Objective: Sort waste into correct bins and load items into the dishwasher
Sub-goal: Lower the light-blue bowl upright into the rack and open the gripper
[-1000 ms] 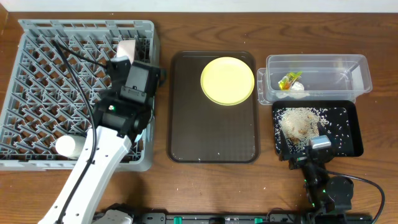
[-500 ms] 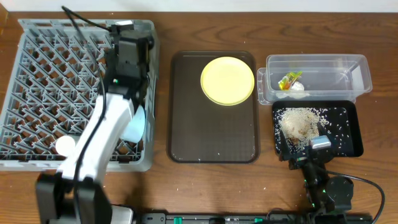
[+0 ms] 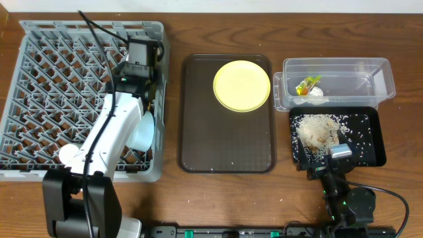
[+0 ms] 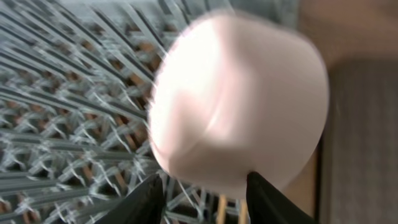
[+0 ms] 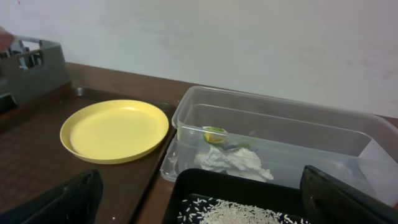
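My left gripper hangs over the far right part of the grey dish rack. In the left wrist view its jaws are apart. A blurred pale pink cup lies on its side over the rack grid, just past the fingertips. In the overhead view the gripper hides the cup. My right gripper is open and empty at the front right. In the right wrist view its jaws sit in front of the black tray of rice. A yellow plate lies on the brown tray.
A pale bowl and a white cup sit in the rack. The clear bin holds a wrapper and crumpled paper. The black tray holds a rice heap. The plate also shows in the right wrist view.
My left arm moved farther back over the rack's right side. The pink cup, seen ahead of the gripper a second ago, is now hidden under it overhead. The right arm has not moved.
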